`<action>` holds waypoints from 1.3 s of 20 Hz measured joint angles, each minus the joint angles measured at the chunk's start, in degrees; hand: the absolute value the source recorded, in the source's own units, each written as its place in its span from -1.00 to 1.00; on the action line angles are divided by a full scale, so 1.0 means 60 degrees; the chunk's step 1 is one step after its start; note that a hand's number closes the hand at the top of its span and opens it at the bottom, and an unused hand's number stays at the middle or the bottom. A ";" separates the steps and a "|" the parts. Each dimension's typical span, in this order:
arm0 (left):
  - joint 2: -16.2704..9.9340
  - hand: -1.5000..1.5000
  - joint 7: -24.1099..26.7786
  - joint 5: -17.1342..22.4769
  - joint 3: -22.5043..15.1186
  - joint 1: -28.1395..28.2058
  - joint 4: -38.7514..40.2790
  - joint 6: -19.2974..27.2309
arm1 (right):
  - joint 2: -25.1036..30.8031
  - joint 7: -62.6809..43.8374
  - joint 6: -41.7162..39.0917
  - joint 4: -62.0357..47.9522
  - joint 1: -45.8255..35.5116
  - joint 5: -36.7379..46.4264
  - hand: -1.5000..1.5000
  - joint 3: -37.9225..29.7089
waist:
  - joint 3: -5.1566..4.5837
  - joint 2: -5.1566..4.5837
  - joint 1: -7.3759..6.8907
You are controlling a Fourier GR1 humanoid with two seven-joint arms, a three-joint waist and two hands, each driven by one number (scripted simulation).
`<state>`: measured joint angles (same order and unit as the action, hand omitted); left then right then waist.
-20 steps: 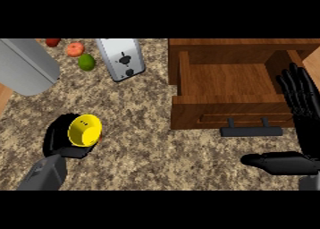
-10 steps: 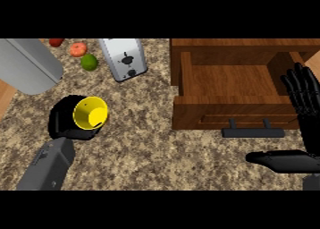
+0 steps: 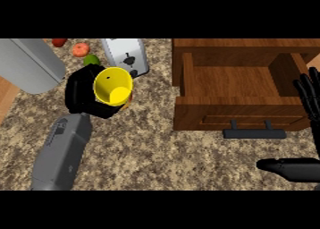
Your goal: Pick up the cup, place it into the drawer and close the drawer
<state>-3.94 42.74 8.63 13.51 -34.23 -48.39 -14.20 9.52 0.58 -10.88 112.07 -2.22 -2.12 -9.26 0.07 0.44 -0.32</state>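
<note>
We see the yellow cup point(image 3: 113, 86) gripped in the left robot hand point(image 3: 90, 91), whose black fingers curl round its body; its round mouth tilts toward us and to the right, above the speckled granite surface point(image 3: 156, 152). The grey forearm point(image 3: 62, 154) runs down from that robot hand toward the lower edge. Well to the right of the cup we find one open wooden drawer point(image 3: 245, 80), a box of brown planks with a dark bar handle point(image 3: 254, 133) on its front. The right robot hand point(image 3: 314, 98) shows at the right edge, just beside the drawer's right wall, fingers straight and upward, released and grasping nothing.

Just above the left robot hand stands one metal toaster point(image 3: 126, 54), slotted and shiny. To that hand's upper left we count three small fruits: one red point(image 3: 59, 42), one orange point(image 3: 81, 48), one green point(image 3: 91, 59). Left of it lies one smooth grey rounded appliance point(image 3: 24, 65).
</note>
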 measured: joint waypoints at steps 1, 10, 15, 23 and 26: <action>0.0139 1.00 -0.0226 -0.0034 -0.0172 -0.0108 -0.0292 0.0213 | 0.0003 0.0026 -0.0010 -0.0029 0.0005 -0.0012 -1.00 -0.0026 | -0.0003 -0.0004 0.0006; 0.0590 1.00 -0.3013 -0.0117 -0.1360 -0.1721 -0.2042 0.1920 | -0.0008 0.0273 -0.0122 -0.0157 0.0097 0.0003 -1.00 -0.0079 | -0.0004 -0.0044 0.0093; 0.0637 1.00 -0.3931 0.0032 -0.2116 -0.2975 -0.1651 0.3127 | 0.0047 0.0137 -0.0174 -0.0098 -0.0002 -0.0110 -1.00 -0.0161 | -0.0006 -0.0067 0.0175; 0.0653 1.00 -0.4205 0.1081 -0.2986 -0.4927 0.0435 0.4552 | 0.0231 0.0184 -0.0390 -0.0511 -0.0395 -0.0356 -1.00 -0.0351 | -0.0006 -0.0122 0.0343; 0.0656 1.00 -0.4112 0.1456 -0.3110 -0.5478 0.1353 0.4662 | 0.0235 0.0115 -0.0433 -0.0373 -0.0337 -0.0406 -1.00 -0.0348 | -0.0006 -0.0132 0.0384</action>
<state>-0.01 18.06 17.37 -5.15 -67.09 -40.27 13.78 10.94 1.27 -13.48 109.83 -4.25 -4.56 -11.35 0.03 -0.35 1.98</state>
